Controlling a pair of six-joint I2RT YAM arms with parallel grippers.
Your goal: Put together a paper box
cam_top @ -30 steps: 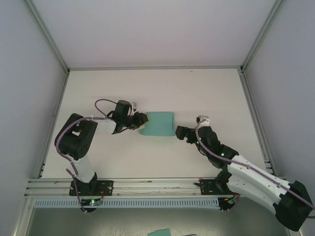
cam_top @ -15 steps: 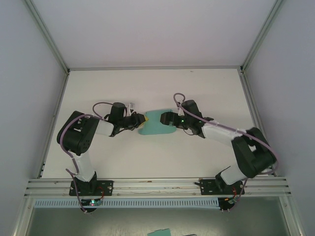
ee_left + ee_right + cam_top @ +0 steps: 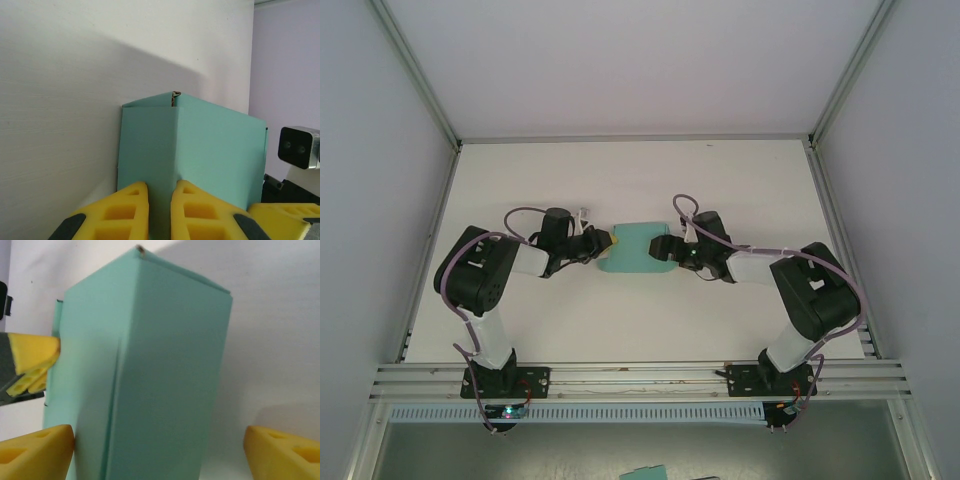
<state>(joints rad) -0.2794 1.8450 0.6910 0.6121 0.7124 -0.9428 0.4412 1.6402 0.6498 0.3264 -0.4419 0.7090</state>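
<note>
One edge of the paper box (image 3: 210,150) sits pinched in left claw (image 3: 160,202); right claw (image 3: 160,452) gapes around it.

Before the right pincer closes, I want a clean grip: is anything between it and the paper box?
Nothing visible. The open right pincer straddles the paper box; the left pincer pinches its far edge.

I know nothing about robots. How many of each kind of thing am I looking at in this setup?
Robot arms: 2, the left arm and the right arm
Paper box, teal: 1
Loose teal paper piece, nearest the camera: 1
Total: 4
</note>
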